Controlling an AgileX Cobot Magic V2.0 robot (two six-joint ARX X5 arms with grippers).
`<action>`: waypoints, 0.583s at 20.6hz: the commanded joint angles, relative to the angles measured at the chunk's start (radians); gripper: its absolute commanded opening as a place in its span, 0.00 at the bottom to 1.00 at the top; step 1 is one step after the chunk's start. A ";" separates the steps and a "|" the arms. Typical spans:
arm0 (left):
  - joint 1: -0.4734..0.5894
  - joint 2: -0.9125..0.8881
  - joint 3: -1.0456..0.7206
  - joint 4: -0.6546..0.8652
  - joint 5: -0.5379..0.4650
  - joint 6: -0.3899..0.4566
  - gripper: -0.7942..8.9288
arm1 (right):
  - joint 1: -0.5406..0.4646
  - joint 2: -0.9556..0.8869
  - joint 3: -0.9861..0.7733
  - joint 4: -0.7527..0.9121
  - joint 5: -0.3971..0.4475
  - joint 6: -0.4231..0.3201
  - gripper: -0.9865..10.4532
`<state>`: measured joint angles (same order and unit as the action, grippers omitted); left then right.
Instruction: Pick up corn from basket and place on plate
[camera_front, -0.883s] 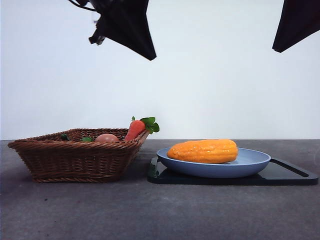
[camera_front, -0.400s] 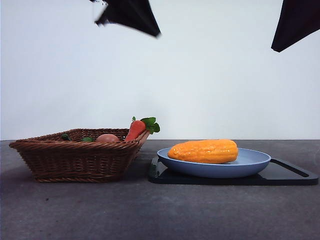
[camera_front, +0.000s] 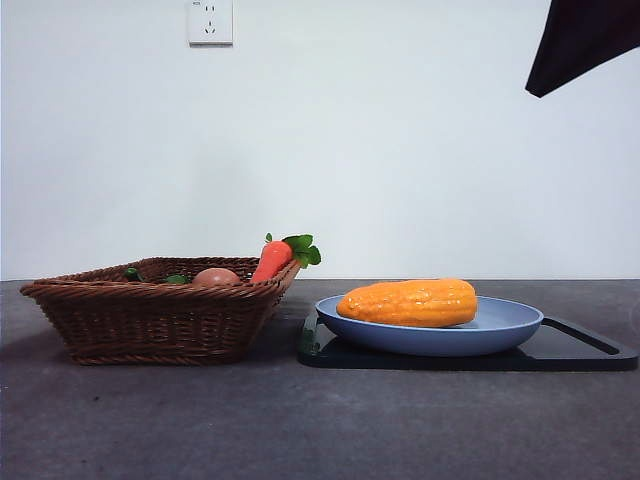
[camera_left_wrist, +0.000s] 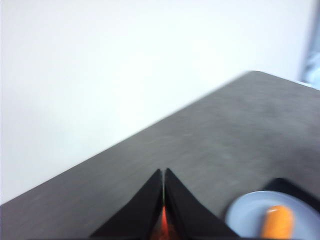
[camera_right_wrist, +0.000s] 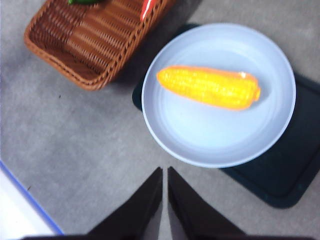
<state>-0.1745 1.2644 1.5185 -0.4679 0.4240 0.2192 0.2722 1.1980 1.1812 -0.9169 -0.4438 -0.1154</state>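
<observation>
A: Front view?
B: Corn (camera_front: 407, 302) is lying on the plate (camera_front: 505, 333), right of centre; basket (camera_front: 150, 310) is sitting lower left.
A: Left wrist?
B: My left gripper (camera_left_wrist: 164, 175) is pinching shut, empty.
A: Right wrist?
B: My right gripper (camera_right_wrist: 165, 172) is closed, empty, hovering near the plate.

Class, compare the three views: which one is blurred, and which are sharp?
Left wrist view: blurred, the plate and corn smeared. Right wrist view: sharp, kernels on the corn visible. Front view: sharp, the basket weave crisp.
</observation>
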 joint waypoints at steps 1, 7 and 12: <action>0.074 -0.079 -0.104 0.050 0.005 0.011 0.09 | 0.004 0.010 0.018 0.020 -0.001 0.006 0.09; 0.257 -0.419 -0.620 0.340 0.004 0.010 0.09 | 0.004 0.010 0.018 0.087 -0.001 0.006 0.09; 0.296 -0.679 -0.966 0.416 -0.045 0.000 0.09 | 0.004 0.010 0.018 0.159 0.000 0.006 0.09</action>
<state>0.1177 0.5816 0.5468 -0.0700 0.3805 0.2188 0.2722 1.1980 1.1812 -0.7654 -0.4438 -0.1150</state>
